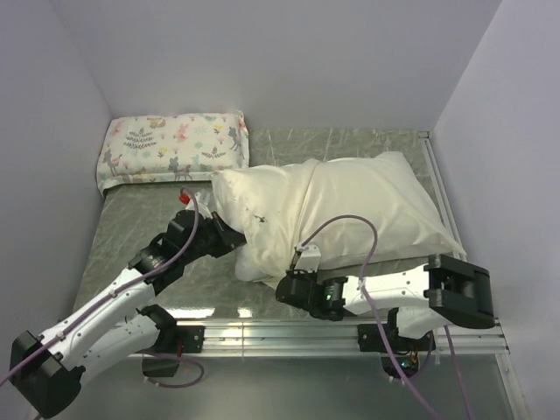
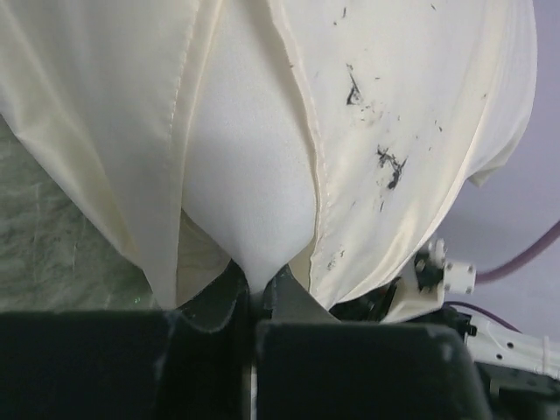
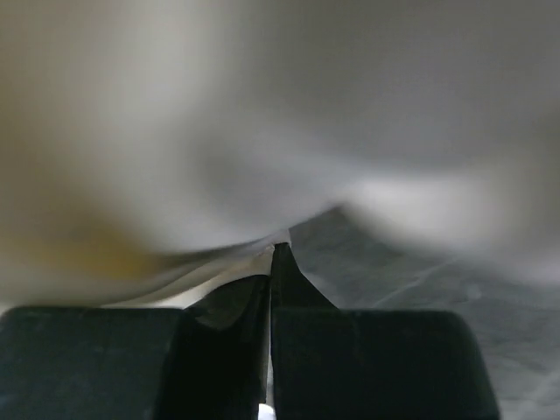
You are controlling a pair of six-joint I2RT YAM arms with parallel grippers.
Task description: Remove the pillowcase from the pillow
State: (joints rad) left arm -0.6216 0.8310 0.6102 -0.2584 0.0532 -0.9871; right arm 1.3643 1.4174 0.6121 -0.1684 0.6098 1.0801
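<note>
The cream pillowcase (image 1: pixel 376 206) lies across the table's middle and right with the pillow inside. In the left wrist view a white corner of the pillow (image 2: pixel 249 175) pokes out between the cover's cream edges (image 2: pixel 411 105), which carry black marks. My left gripper (image 1: pixel 232 238) is at the cover's left open end, shut on that white corner (image 2: pixel 259 284). My right gripper (image 1: pixel 284 287) is at the front lower edge of the bundle. It is shut on a thin fold of the pillowcase (image 3: pixel 175 262), pinched at the fingertips (image 3: pixel 276 254).
A smaller floral animal-print pillow (image 1: pixel 171 149) lies at the back left against the wall. Walls close in the table on the left, back and right. A metal rail (image 1: pixel 280 332) runs along the near edge. Purple cables loop over both arms.
</note>
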